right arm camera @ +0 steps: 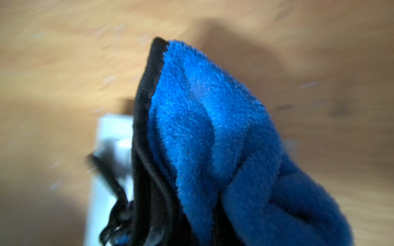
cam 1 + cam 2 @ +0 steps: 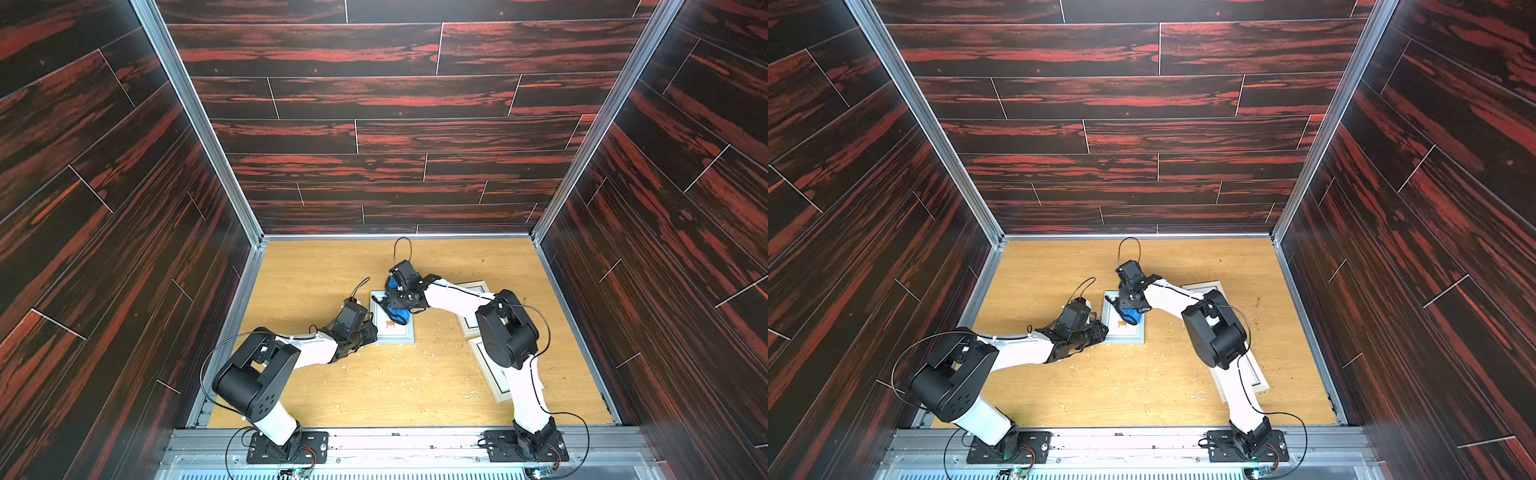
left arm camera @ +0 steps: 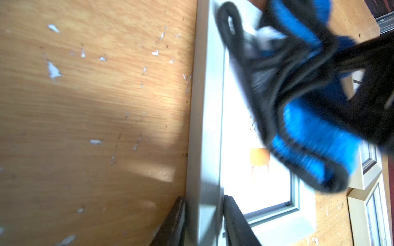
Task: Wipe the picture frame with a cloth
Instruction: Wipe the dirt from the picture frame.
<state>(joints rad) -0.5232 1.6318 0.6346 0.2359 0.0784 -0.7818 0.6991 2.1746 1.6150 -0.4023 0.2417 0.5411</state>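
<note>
L gripper (image 2: 371,331) is clamped on the picture frame (image 2: 395,337) at its 8 o'clock edge, w/ one finger (image 3: 170,223) outside the rail and the other on the glass side. R gripper (image 2: 400,300) is pinched tight on the bunched blue cloth (image 2: 398,312), which hangs onto the frame's 1 o'clock corner, approx. table (image 2: 316,386) centre. Spare frames (image 2: 476,287) lie at the table's 3 o'clock, under the R arm.

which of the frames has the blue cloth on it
The grey-white frame mid-table, clamped by the left pincer; the cloth rests on it, away from both cream frames.
</note>
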